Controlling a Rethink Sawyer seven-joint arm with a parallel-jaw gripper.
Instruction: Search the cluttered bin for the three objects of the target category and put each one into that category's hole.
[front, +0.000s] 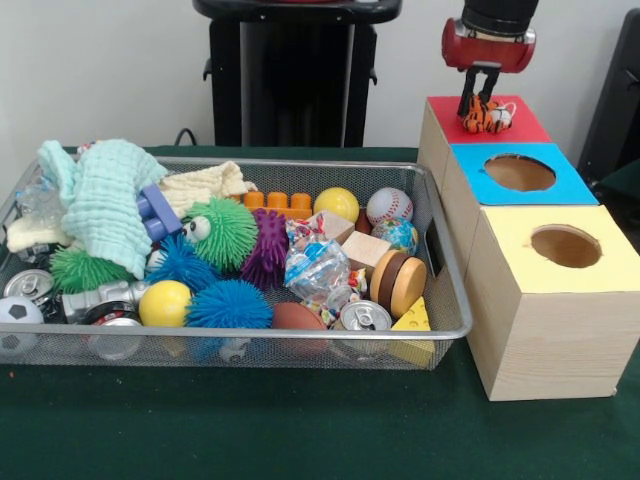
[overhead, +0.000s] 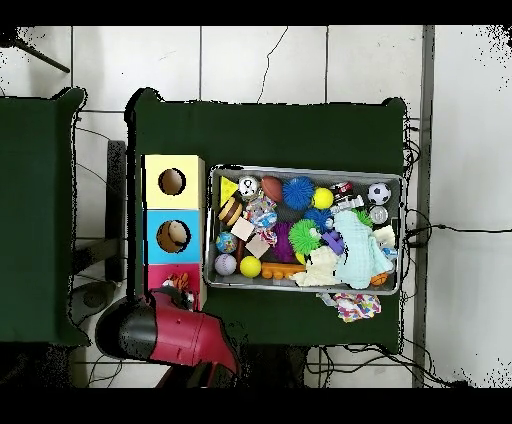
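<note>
Hanging over the red-topped box (front: 488, 122), my gripper (front: 484, 112) has its 2 black fingers clenched around a small orange-and-black striped tiger toy (front: 489, 117), which sits right at the box top, covering the spot where its hole would show; I cannot tell whether the toy touches the surface. From overhead, my red arm (overhead: 170, 335) reaches in from the bottom edge and the striped toy (overhead: 179, 283) shows at the red box (overhead: 160, 275).

Next along the row, the blue-topped box (front: 518, 172) and the yellow-topped box (front: 560, 250) each show 1 open round hole.

Beside the boxes, the wire mesh bin (front: 455, 325) stays crowded: a mint green cloth (front: 105, 200) heaped at one end, a green spiky ball with googly eyes (front: 222, 230), a purple spiky ball (front: 268, 248), 2 blue spiky balls, a yellow ball (front: 165, 303), another yellow ball (front: 337, 204), a baseball (front: 389, 206), a soccer ball (front: 18, 318), a wooden cube (front: 364, 249), a cheese wedge (front: 412, 320) and a can top (front: 365, 317). No yellow duck is showing among them in either view.
</note>
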